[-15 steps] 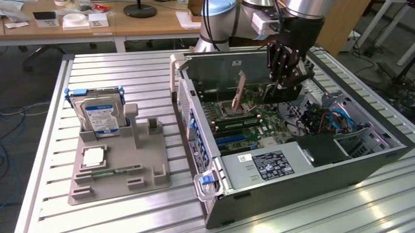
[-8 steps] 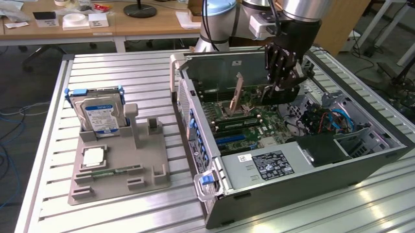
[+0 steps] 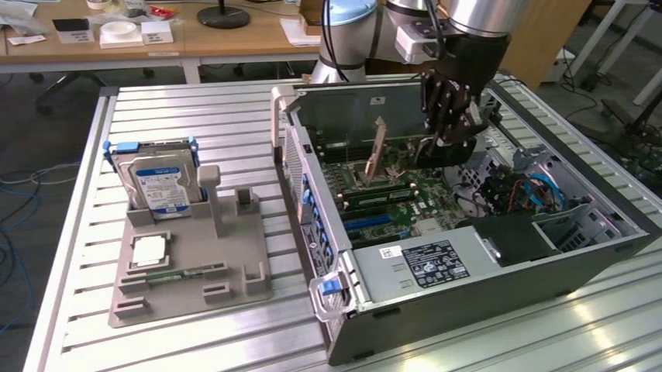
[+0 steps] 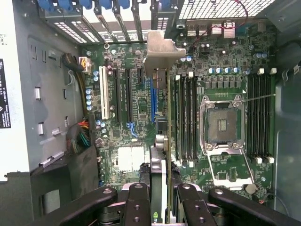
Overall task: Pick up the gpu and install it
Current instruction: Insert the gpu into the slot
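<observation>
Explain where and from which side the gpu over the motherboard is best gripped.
Grip the gpu along its upper edge, from above, fingers on its two flat faces: it stands thin and upright, bracket at one end, lower edge facing the motherboard.

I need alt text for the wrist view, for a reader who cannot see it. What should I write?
The gripper holds the gpu edge-on over the green motherboard inside an open computer case, with the silver bracket at the card's far end. An empty processor socket sits on the board nearby.
</observation>
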